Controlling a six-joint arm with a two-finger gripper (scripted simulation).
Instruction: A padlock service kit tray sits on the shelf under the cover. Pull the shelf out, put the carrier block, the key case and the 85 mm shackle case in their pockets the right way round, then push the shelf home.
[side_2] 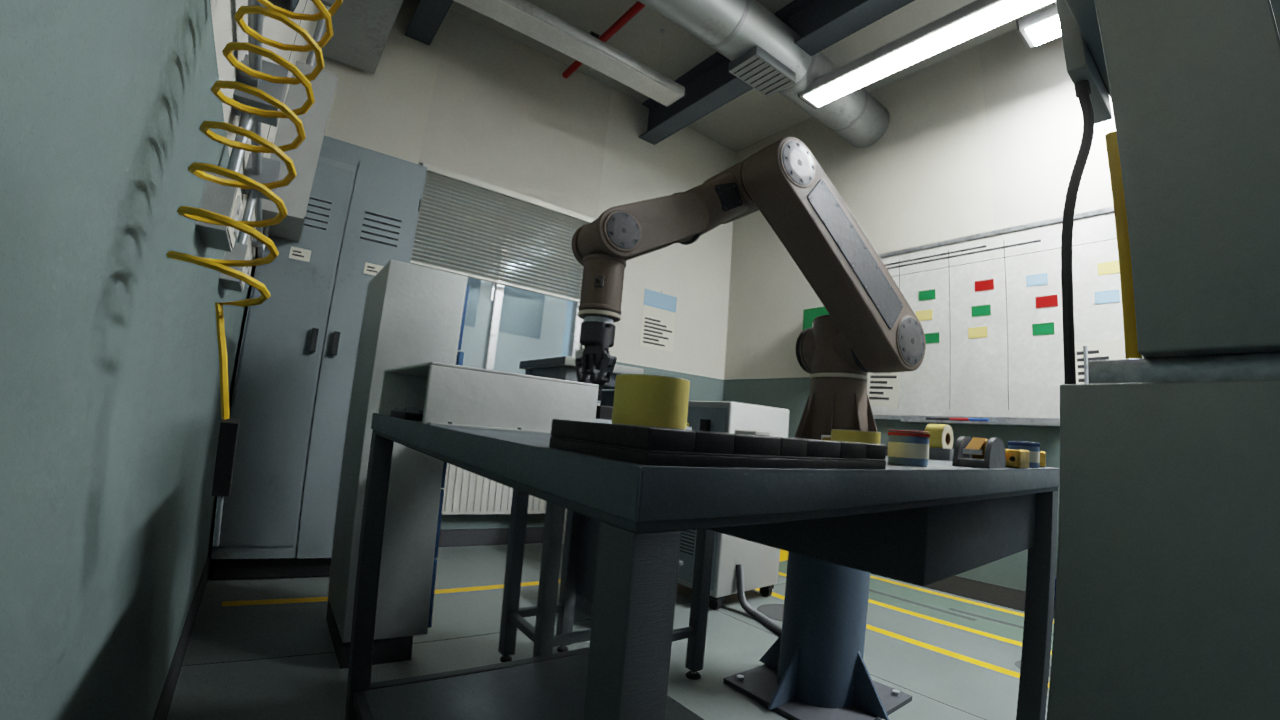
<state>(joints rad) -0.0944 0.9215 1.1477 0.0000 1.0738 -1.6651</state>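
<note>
I cannot tell whether a part is held in my gripper (pixel 594 376), or which part it would be. The gripper points straight down at the bench behind the table. The dark kit tray (pixel 716 442) lies out on the table, beside the grey cover (pixel 488 394) at the left. The yellow cylinder stands upright on the tray's left end. A flat yellow piece (pixel 855 436) sits at the tray's right end.
A striped round case (pixel 908 447), a yellow roll (pixel 939 435), a grey holder (pixel 977 450) and small blue and yellow parts (pixel 1022 455) stand on the table's right end. The arm's pedestal (pixel 823 636) rises behind the table. A cabinet closes the right side.
</note>
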